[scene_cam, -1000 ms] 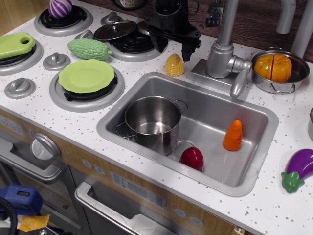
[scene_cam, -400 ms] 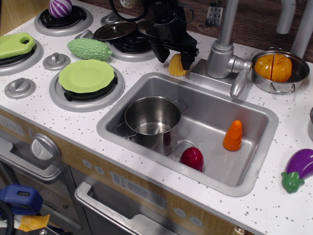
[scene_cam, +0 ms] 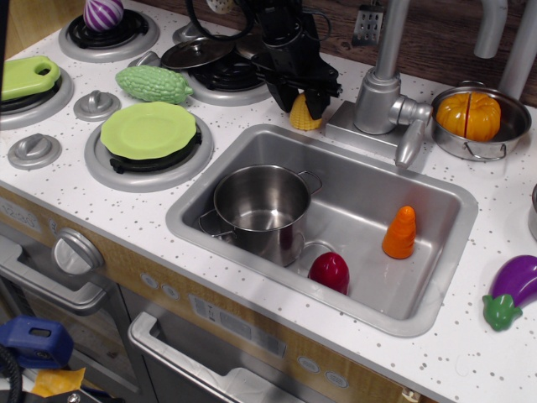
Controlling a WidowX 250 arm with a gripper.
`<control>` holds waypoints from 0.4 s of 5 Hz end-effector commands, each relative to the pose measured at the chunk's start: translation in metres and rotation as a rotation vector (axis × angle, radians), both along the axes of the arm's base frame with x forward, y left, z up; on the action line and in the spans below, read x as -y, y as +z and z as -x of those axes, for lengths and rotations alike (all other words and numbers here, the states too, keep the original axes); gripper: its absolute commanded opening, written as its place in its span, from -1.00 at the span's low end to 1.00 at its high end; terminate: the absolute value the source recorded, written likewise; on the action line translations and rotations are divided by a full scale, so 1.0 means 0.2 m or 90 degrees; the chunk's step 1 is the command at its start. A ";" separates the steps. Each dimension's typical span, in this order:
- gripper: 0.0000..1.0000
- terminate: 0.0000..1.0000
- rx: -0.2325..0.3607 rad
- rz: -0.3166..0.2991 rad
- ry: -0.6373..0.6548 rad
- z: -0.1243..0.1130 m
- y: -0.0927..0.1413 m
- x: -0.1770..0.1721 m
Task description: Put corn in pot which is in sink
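Countertop: fingers [scene_cam: 299,102] now astride corn [scene_cam: 303,118]

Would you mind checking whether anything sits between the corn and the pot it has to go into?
Nothing visible does. The corn sits on the counter behind the sink, under the gripper. The pot stands open and empty; only bare rim and basin lie between.

Bright, even overhead light; soft glare on the shiny stainless steel cylindrical pot [scene_cam: 262,206]; short shadows, focus mostly sharp.
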State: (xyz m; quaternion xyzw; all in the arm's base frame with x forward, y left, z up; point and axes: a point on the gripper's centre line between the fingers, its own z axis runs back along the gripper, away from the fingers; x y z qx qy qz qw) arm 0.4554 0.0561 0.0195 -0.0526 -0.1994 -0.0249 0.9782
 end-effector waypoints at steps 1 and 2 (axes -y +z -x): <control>-1.00 -1.00 0.029 -0.017 0.021 -0.01 0.11 -0.01; -1.00 -1.00 0.015 -0.054 0.038 0.04 0.22 -0.02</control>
